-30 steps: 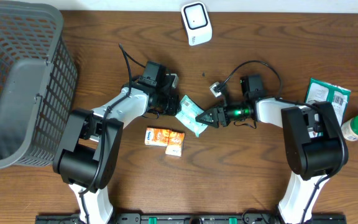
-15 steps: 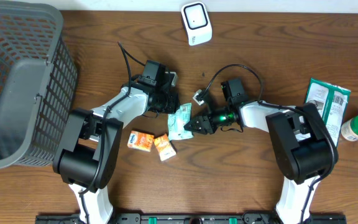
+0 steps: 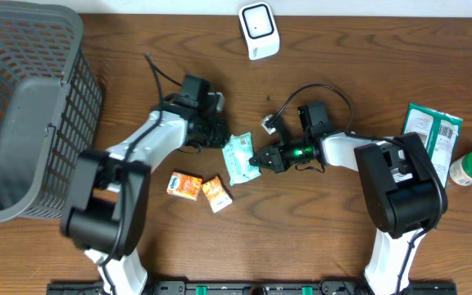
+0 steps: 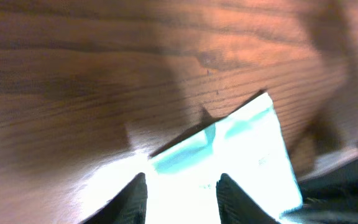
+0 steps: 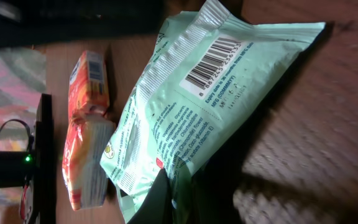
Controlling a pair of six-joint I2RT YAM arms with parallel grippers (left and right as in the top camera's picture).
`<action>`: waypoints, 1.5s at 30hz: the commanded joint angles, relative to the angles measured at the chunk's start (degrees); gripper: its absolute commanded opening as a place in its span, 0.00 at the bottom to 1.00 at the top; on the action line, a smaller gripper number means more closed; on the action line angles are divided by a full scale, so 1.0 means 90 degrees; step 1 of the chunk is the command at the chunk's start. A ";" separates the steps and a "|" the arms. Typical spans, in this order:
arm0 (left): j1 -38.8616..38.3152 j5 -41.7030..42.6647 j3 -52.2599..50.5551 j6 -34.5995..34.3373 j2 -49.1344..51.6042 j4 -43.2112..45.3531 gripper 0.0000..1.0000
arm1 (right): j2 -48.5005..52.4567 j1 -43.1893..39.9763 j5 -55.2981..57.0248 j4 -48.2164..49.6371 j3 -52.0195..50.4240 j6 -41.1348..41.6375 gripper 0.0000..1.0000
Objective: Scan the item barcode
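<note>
On the table (image 3: 326, 246), right gripper (image 3: 256, 161) clamps the green pouch (image 3: 237, 157); left gripper (image 3: 221, 138) state unclear

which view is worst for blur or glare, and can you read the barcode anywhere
Left wrist: worst, soft throughout, glare washing out the pouch near the bottom edge. Right wrist: sharp on the barcode, bars distinct; the table at right is blurred. Overhead: mostly crisp, but the left arm is motion-smeared.
</note>
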 commanded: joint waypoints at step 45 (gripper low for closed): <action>0.0092 0.2368 -0.0187 -0.0121 0.0559 -0.0044 0.08 | 0.0078 -0.0090 0.0962 -0.0257 -0.0002 0.0869 0.39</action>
